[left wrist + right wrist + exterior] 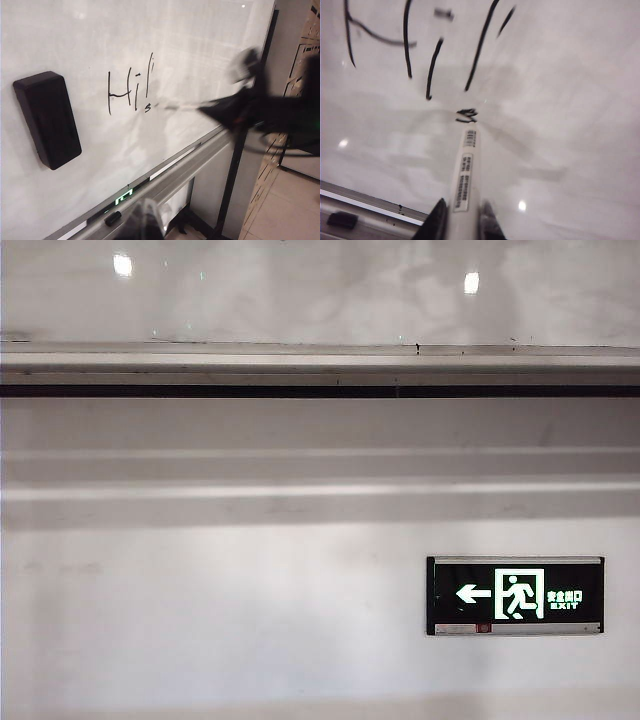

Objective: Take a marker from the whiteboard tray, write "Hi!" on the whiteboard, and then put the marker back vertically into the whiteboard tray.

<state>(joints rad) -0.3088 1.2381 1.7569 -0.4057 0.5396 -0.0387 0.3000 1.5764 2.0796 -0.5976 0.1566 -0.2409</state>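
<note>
The writing step is judged all but complete: "Hi!" [131,90] is seen in thin black strokes at upper centre of the left wrist view, on the glossy off-white whiteboard [200,50]. The marker [465,180], a slim white barrel with a printed label, is held between the closed fingers of the right gripper [462,220] at the lower centre of the right wrist view, its tip at or just off the dot of the exclamation mark [466,115]; contact cannot be confirmed. The left gripper [142,222] appears as a blurred dark shape at the lower edge of its own view; whether it is open cannot be told. A matte black block eraser [47,117] is stuck at left. The next move is judged to call for withdrawal from the board and standing the marker upright in the long pale grey metal whiteboard tray [320,365], where a small black cap-like piece [113,218] lies.
</note>
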